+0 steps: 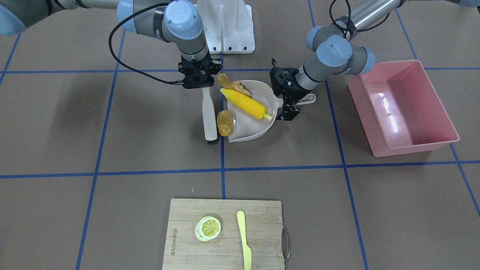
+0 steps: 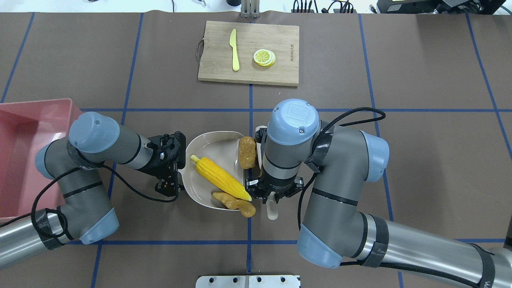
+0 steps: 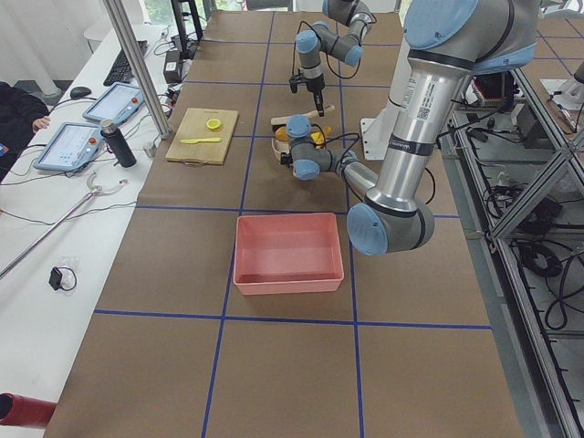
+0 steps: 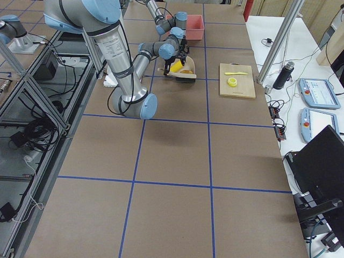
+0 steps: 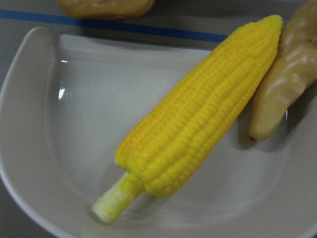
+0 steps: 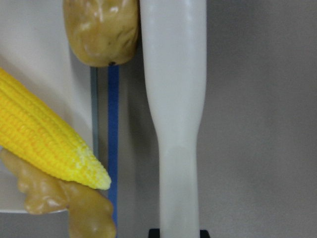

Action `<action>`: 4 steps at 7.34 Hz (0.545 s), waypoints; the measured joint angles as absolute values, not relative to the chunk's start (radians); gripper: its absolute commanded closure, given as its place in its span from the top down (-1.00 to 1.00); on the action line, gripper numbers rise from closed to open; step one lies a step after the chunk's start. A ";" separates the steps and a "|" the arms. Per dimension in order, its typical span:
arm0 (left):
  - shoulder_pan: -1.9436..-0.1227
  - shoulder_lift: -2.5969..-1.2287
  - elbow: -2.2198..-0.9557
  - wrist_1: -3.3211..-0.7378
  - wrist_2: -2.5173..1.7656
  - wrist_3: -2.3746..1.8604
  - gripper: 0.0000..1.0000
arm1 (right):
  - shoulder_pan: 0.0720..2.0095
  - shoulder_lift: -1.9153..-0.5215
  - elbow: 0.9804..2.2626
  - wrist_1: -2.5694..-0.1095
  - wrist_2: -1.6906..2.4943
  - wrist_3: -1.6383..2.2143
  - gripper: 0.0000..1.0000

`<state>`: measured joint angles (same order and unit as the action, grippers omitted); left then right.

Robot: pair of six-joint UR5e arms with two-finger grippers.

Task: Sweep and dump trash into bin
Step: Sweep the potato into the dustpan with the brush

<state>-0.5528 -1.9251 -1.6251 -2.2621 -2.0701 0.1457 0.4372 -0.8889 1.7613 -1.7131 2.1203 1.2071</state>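
Observation:
The yellow corn cob (image 1: 245, 103) lies inside the beige dustpan (image 1: 255, 127). The tan ginger root (image 1: 232, 85) rests on the pan's edge beside the corn tip. The brown potato (image 1: 225, 122) sits at the pan's open lip, touching the brush (image 1: 209, 112). My right gripper (image 1: 205, 87) is shut on the brush handle (image 6: 176, 124), with the brush held beside the potato. My left gripper (image 1: 290, 110) is open at the dustpan handle (image 1: 308, 99). The pink bin (image 1: 397, 112) stands empty beyond my left arm, apart from the pan.
A wooden cutting board (image 1: 225, 240) lies across the table and carries a lemon slice (image 1: 208, 228) and a pale yellow knife (image 1: 244, 240). The white robot base plate (image 1: 228, 33) is behind the pan. Blue tape lines cross the brown table.

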 measured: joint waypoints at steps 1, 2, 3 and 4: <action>-0.553 -1.925 -1.625 -2.260 -2.069 0.146 0.96 | 0.430 -0.865 1.751 -1.712 2.120 1.222 -1.00; -0.552 -1.925 -1.625 -2.260 -2.068 0.146 0.96 | 0.426 -0.842 1.738 -1.712 2.120 1.230 -1.00; -0.552 -1.925 -1.624 -2.260 -2.068 0.146 0.96 | 0.422 -0.815 1.719 -1.712 2.120 1.235 -1.00; -0.552 -1.925 -1.623 -2.260 -2.067 0.146 0.96 | 0.420 -0.789 1.698 -1.712 2.121 1.239 -1.00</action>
